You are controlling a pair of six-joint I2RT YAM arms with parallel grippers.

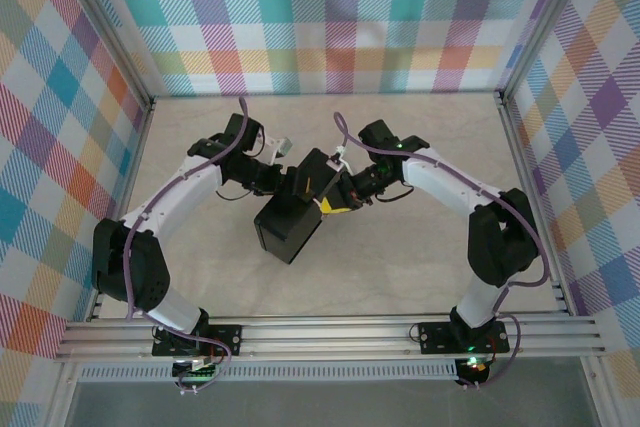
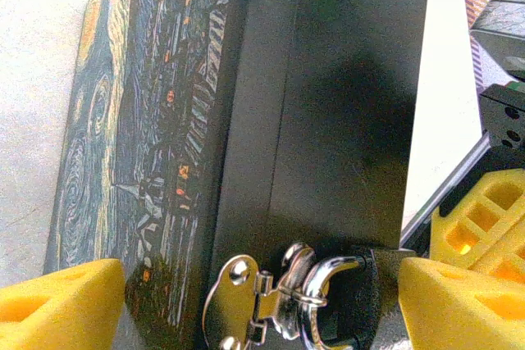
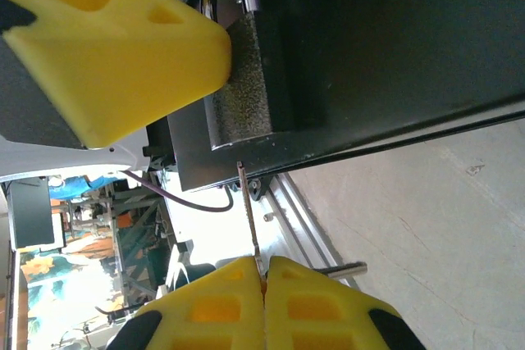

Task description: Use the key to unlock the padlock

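The yellow, ribbed plastic fingers of the right gripper (image 3: pixel 264 284) press together on a thin metal key (image 3: pixel 248 211), seen edge-on, its blade pointing at the dark starry-night painted tin box (image 3: pixel 394 38). The left gripper (image 2: pixel 258 305) stands wide, one finger to each side of the padlock, gripping nothing yet. Between those fingers, on the silver hasp (image 2: pixel 234 301) at the tin's near end, hangs the tiny padlock (image 2: pixel 326 288); its shackle loop shows, its black body in plain view.
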